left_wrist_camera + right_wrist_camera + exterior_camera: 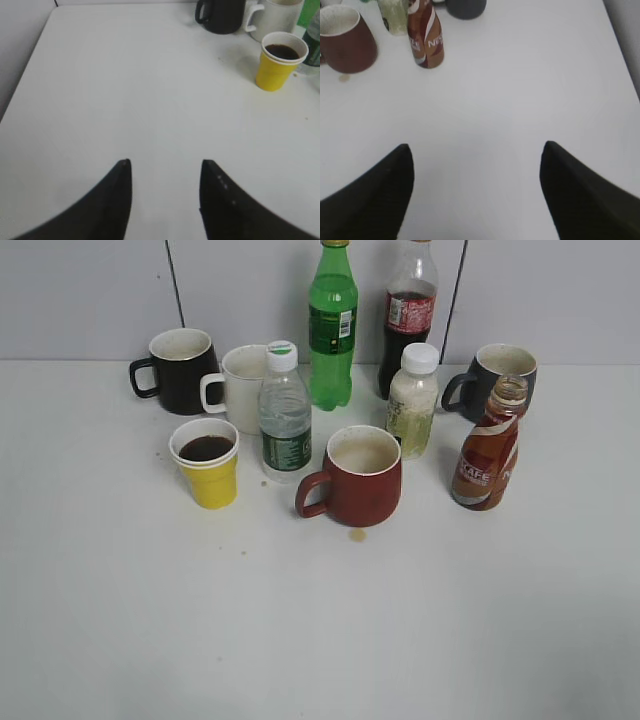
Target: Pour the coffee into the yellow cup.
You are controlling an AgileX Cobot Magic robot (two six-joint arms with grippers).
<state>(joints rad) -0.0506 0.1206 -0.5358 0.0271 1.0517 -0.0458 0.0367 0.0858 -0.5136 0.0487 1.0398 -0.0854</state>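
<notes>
The coffee bottle (488, 450) is a curvy brown bottle with a red-and-white label and an open mouth. It stands upright at the right of the group and shows in the right wrist view (426, 37). The yellow cup (208, 465) stands at the left with dark liquid inside, and shows in the left wrist view (279, 61). My left gripper (165, 167) is open and empty over bare table, well short of the cup. My right gripper (476, 150) is open and empty, well short of the bottle. Neither gripper shows in the exterior view.
A red mug (355, 478) stands in the middle with a small spill spot (357, 534) in front. A water bottle (285, 415), white mug (240, 385), black mug (180, 368), green bottle (332, 325), cola bottle (408, 315), pale juice bottle (414, 400) and dark mug (495, 375) stand behind.
</notes>
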